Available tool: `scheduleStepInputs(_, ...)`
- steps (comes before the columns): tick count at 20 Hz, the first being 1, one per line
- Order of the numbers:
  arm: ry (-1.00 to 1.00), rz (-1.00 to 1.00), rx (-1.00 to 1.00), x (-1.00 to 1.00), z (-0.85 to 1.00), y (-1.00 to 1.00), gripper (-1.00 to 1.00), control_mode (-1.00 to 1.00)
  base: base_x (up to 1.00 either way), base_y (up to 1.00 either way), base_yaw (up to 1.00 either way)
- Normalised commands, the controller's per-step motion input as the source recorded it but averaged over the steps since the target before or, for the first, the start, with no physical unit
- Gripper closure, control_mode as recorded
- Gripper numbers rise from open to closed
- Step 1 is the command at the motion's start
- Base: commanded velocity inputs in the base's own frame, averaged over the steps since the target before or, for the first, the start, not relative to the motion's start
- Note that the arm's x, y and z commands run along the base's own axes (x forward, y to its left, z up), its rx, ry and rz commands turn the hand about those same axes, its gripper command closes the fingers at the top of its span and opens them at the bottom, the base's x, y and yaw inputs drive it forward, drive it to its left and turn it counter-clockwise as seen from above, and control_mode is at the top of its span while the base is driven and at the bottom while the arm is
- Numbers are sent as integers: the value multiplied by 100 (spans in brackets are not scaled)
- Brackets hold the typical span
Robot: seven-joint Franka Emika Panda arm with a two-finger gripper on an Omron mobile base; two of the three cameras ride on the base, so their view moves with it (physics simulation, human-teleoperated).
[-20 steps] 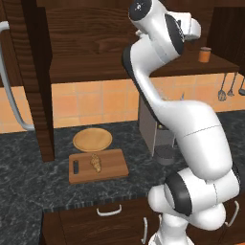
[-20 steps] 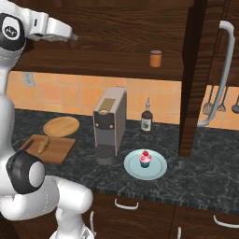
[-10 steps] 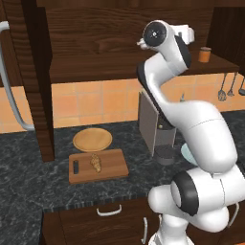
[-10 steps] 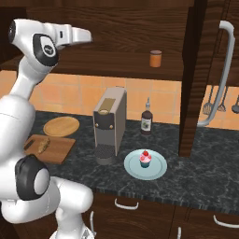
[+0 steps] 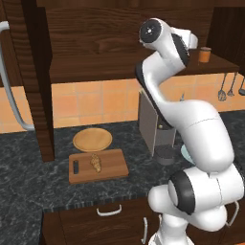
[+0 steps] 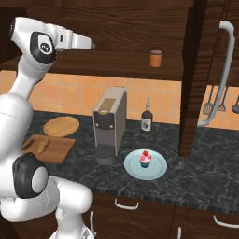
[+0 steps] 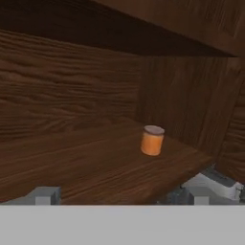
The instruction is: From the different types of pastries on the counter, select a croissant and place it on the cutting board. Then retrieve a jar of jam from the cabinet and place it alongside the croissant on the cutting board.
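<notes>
The croissant lies on the wooden cutting board on the counter. The jar of jam, orange with a lighter lid, stands upright on the open cabinet's shelf. My gripper is raised to shelf height, well short of the jar and pointing at it. It is open, with its fingertips far apart and nothing between them.
A coffee machine, a dark bottle and a plate with a cupcake stand on the counter under the shelf. A round wooden plate lies behind the board. The cabinet doors stand open on both sides.
The arm has swung the hand along the shelf front and slightly down, closer to the jar. The gripper stays open. Croissant and jar have not moved.
</notes>
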Motion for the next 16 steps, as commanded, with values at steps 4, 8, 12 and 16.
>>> scheduleStepInputs(4,26,-15,37,75,-3,-55,-100,-100,0,0,0)
scheduleStepInputs(8,30,-12,36,64,24,-74,-100,-100,0,0,0)
scheduleStepInputs(12,4,-6,10,12,51,-29,-100,-100,0,0,0)
scheduleStepInputs(16,-1,1,0,-42,-64,-13,-100,-100,0,0,0)
